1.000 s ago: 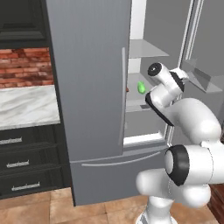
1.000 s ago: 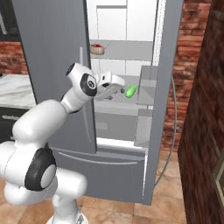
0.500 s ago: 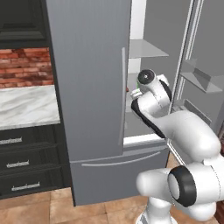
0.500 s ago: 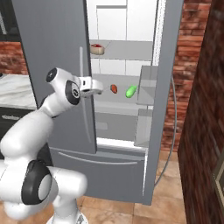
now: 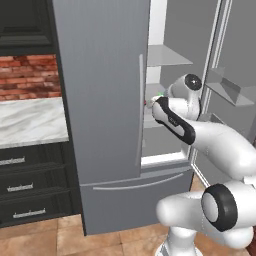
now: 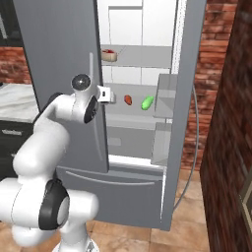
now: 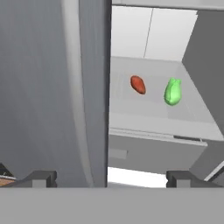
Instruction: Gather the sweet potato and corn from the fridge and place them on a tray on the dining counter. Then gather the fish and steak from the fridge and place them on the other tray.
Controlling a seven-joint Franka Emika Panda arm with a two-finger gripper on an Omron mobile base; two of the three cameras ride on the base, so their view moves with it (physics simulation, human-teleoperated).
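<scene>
Right base view shows the fridge [image 6: 64,64] with its right door [image 6: 184,98] swung open and its left door shut. One sweet potato [image 6: 128,100] and one corn [image 6: 146,103] lie side by side on a middle shelf [image 6: 133,112], near each other but not touching. One small box with red stuff [image 6: 109,54] sits on the shelf above. A brick wall [image 6: 219,29] stands behind the open door. The gripper [image 6: 109,94] hangs at the edge of the shut door, jaws wide apart and holding nothing. In the hand view the shut door [image 7: 52,87] blocks the left half, and the sweet potato [image 7: 138,84] and corn [image 7: 172,92] lie farther in, well beyond the fingertips [image 7: 177,178]
</scene>
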